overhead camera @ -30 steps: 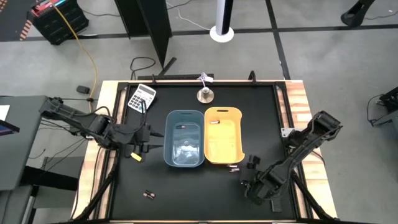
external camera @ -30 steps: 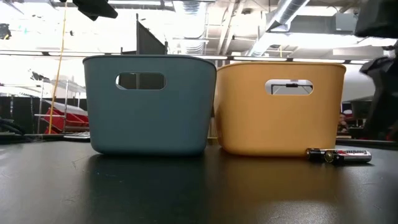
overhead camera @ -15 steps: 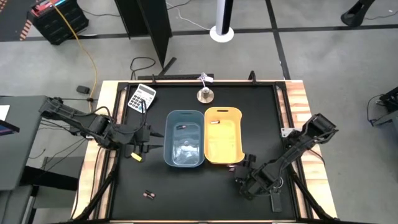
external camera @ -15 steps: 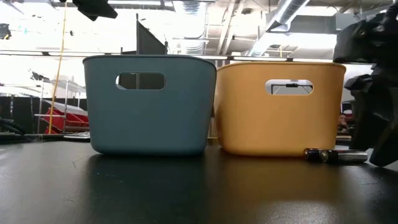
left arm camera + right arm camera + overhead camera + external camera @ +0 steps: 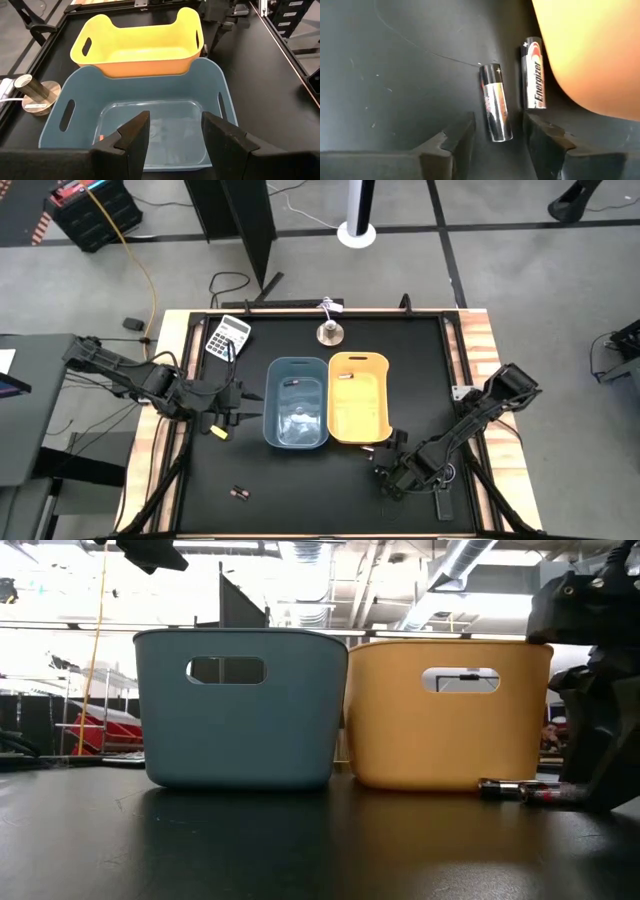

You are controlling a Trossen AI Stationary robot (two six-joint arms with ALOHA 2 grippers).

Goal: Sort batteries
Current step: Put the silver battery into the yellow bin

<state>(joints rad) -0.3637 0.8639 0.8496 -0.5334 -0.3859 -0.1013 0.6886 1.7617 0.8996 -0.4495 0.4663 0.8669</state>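
Two small silver-and-dark batteries lie on the black table beside the yellow bin's [image 5: 358, 408] near right corner. One battery [image 5: 495, 102] lies lengthwise between my right gripper's [image 5: 497, 135] open fingers, and I see no touch. The other battery [image 5: 534, 72] lies close against the bin wall. The low view shows the pair [image 5: 525, 791] with my right gripper [image 5: 592, 740] beside them. More batteries lie in the blue bin [image 5: 291, 383], in the yellow bin [image 5: 347, 377] and on the table's near left [image 5: 238, 493]. My left gripper [image 5: 172, 132] waits open at the blue bin's [image 5: 150, 95] left side.
A calculator [image 5: 228, 335] lies at the table's far left and a round metal weight [image 5: 330, 332] stands beyond the bins. A small yellow piece [image 5: 217, 432] lies near my left gripper. The two bins stand side by side mid-table. Bare black tabletop [image 5: 300, 490] stretches along the near side.
My right gripper has moved toward the table's left, closing in on the two batteries by the yellow bin. In the low view it has come in from the right edge and now stands just beside them. The left arm has kept still.
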